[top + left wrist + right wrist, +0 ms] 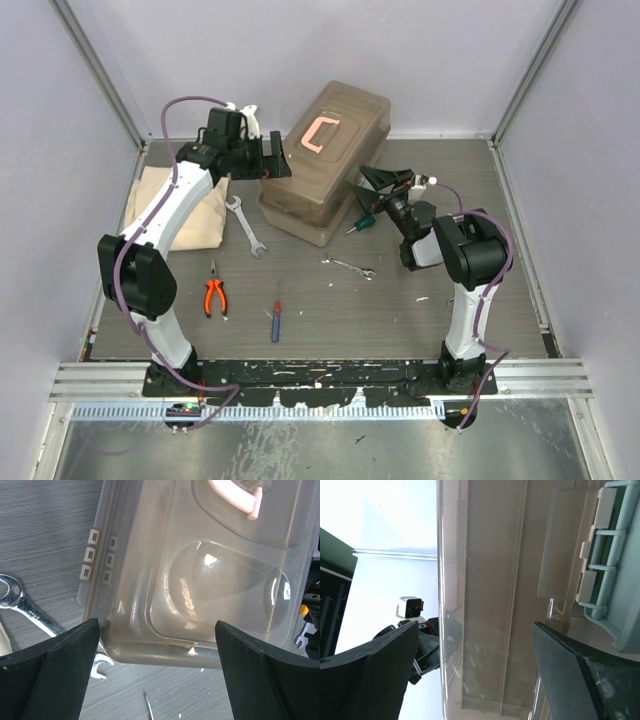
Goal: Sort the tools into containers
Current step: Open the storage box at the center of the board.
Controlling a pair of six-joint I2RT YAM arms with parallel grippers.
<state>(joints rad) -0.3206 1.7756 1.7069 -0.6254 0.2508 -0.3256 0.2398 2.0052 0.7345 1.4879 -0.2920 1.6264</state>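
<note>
Toolbox shut, latch apparently fastened. Both left gripper and right gripper gape empty, flanking it. Right should unclip latch squarely while left braces box against sliding.

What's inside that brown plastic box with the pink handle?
The toolbox is shut. Through its cloudy brown plastic only glare and moulded hollows show, so any contents are hidden. The pliers lie outside on the table.
</note>
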